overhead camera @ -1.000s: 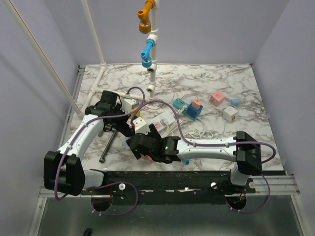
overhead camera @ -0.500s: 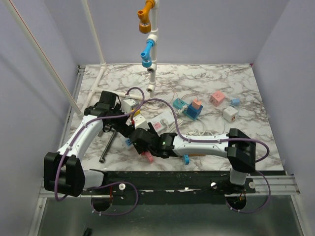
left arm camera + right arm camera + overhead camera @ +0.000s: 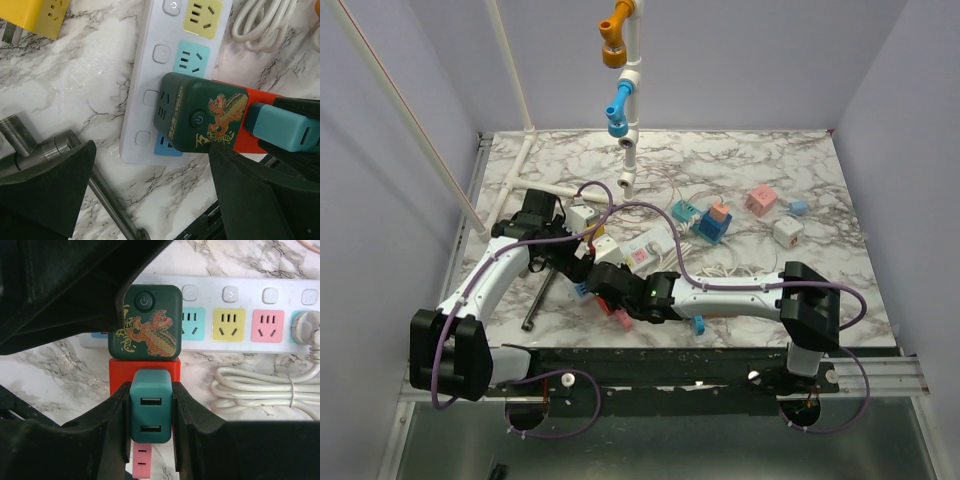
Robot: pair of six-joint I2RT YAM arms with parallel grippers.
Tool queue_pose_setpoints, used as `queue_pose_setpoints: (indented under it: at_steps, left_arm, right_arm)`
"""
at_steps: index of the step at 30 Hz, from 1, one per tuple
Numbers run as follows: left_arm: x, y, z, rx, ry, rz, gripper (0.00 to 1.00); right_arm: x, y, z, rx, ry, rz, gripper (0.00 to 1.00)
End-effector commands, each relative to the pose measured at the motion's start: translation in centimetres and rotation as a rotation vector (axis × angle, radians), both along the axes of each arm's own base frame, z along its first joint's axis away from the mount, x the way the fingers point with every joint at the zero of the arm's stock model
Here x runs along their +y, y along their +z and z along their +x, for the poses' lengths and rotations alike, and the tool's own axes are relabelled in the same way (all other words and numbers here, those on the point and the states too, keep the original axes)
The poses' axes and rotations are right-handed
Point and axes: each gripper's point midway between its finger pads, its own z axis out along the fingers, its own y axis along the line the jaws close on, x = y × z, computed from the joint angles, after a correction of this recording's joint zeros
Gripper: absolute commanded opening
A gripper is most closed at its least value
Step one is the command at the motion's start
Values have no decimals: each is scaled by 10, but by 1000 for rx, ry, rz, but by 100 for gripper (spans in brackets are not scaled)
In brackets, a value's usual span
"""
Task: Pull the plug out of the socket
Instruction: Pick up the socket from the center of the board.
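The socket, a long white power strip [image 3: 250, 287] with pastel outlets, lies flat on the marble table [image 3: 90, 75]. The plug [image 3: 145, 322], a dark green cube adapter with a gold dragon print, sits in the strip's next-to-last outlet. An orange-red block [image 3: 119, 371] butts against its side and carries a teal USB charger [image 3: 150, 412].

The right gripper [image 3: 150, 390] has its fingers closed against both flanks of that charger. The left gripper [image 3: 150, 165] hangs over the strip's end, spread wide and holding nothing.

The plug looks like rigid, light, smooth plastic, likely held only by prong friction. The strip is probably light enough to lift with it, so it needs pinning down. The cube's flat opposite sides offer the surest hold. Pulling on the charger risks freeing only the charger.
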Motion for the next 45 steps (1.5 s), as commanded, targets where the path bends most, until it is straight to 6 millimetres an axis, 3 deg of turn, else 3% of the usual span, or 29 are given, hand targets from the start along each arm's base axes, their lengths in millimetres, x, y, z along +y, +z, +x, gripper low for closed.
queue_pose_setpoints:
  at_steps: [1,8,15,26,41,45]
  left_arm:
    - [8,-1,6,-40,18,33,98]
    - [10,-5,8,-41,33,48,98]
    - [2,-2,8,-36,30,12,94]
    - [15,-25,9,-70,22,158,83]
    - [22,-36,3,-78,-4,225,76]
    - [18,-28,0,-108,-23,218,77]
  right_arm:
    - [4,3,2,-11,-9,22,23]
    - [8,21,5,-33,-6,47,11]
    - [13,30,5,-39,2,69,7]
    - [26,55,3,-65,19,115,1]
    - [33,94,9,-123,26,176,1]
    - [35,89,9,-119,26,156,1]
